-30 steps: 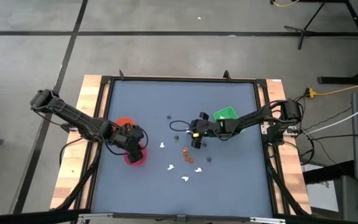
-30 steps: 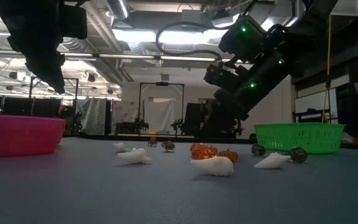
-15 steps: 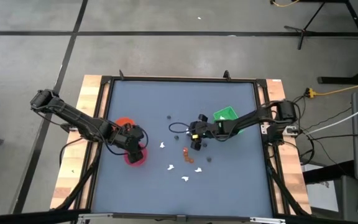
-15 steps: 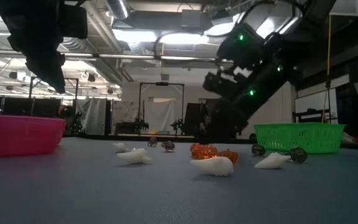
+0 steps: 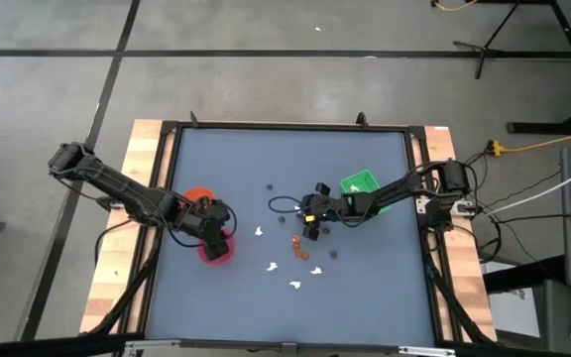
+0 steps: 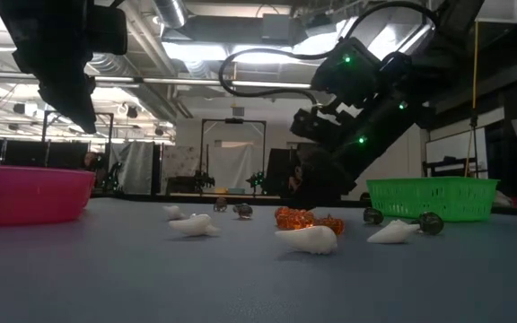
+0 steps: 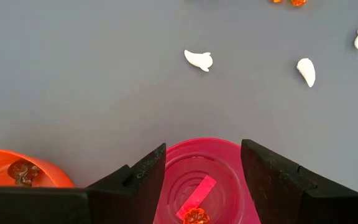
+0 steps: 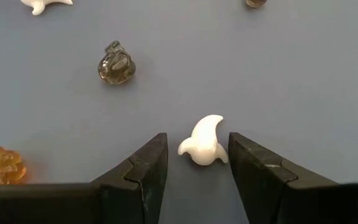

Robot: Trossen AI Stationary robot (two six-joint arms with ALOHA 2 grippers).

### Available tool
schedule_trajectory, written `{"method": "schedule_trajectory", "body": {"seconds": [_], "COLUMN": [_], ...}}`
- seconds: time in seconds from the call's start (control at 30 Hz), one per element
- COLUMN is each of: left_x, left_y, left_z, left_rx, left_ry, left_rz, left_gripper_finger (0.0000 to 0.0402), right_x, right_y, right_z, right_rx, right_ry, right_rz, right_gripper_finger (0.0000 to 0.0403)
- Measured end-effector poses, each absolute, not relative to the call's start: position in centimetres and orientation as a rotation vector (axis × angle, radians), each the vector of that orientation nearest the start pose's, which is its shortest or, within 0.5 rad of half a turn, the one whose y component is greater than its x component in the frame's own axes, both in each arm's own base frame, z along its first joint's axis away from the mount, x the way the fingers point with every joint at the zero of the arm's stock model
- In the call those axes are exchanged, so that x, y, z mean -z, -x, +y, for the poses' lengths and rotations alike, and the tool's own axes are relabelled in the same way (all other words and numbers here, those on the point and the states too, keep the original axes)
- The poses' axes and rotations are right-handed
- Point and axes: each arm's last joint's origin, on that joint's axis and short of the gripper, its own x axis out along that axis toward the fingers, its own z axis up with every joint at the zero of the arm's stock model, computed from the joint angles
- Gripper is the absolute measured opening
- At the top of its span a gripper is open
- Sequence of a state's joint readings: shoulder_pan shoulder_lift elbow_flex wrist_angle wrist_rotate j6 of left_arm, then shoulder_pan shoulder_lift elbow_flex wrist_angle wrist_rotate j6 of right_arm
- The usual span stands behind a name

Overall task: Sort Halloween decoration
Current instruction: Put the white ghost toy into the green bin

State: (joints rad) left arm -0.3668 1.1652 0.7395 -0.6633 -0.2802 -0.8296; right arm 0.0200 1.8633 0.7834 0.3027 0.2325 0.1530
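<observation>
Seen from above, the left gripper (image 5: 214,238) hangs over the pink bowl (image 5: 216,252) near the table's (image 5: 236,159) left edge, its fingers (image 7: 143,180) spread wide with nothing between them. Inside that bowl lies one orange piece (image 7: 194,216); the orange bowl (image 5: 197,196), just beside it, holds a dark piece (image 7: 21,172).

The Halloween decoration lies scattered across the middle of the grey tabletop: white pieces (image 5: 259,232) toward the front, a small orange cluster (image 5: 296,241) between them and the right arm, dark roundish pieces (image 5: 269,185) dotted farther back.

At mid-table the right gripper (image 5: 310,222) stands low, fingers (image 8: 143,171) apart, straddling a white ghost-shaped piece (image 8: 203,142) without clearly pinching it. A dark piece (image 8: 115,64) sits near it, an orange one (image 8: 1,164) off to one side.

Farther right, the green tray (image 5: 361,184) rests close behind that arm. The back strip of the table and its front strip lie open, well apart from both arms; the black frame (image 5: 285,127) rims the surface.
</observation>
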Motion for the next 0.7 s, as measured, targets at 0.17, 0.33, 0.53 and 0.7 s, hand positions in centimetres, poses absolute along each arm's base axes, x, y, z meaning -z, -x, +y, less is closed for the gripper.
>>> {"method": "schedule_trajectory", "body": {"seconds": [0.17,0.33,0.53,0.7], "left_x": [-21.48,-21.48,-21.48,-21.48], "left_y": [-19.70,-19.70,-19.70,-19.70], "left_z": [-6.71,-6.71,-6.71,-6.71], "left_rx": [-0.346,-0.346,-0.346,-0.346], "left_ry": [0.408,0.408,0.408,0.408], "left_rz": [0.979,0.979,0.979,0.979], "left_gripper_finger": [0.0192,0.0192,0.0192,0.0192], "right_x": [-10.11,-10.11,-10.09,-10.08], "right_y": [-33.29,-33.28,-33.28,-33.26], "right_z": [0.00,0.00,0.00,-0.04], "right_rx": [0.261,0.261,0.259,0.263], "right_ry": [-0.046,-0.046,-0.043,-0.040], "right_rz": [0.756,0.757,0.758,0.760], "right_gripper_finger": [0.0172,0.0165,0.0119,0.0085]}}
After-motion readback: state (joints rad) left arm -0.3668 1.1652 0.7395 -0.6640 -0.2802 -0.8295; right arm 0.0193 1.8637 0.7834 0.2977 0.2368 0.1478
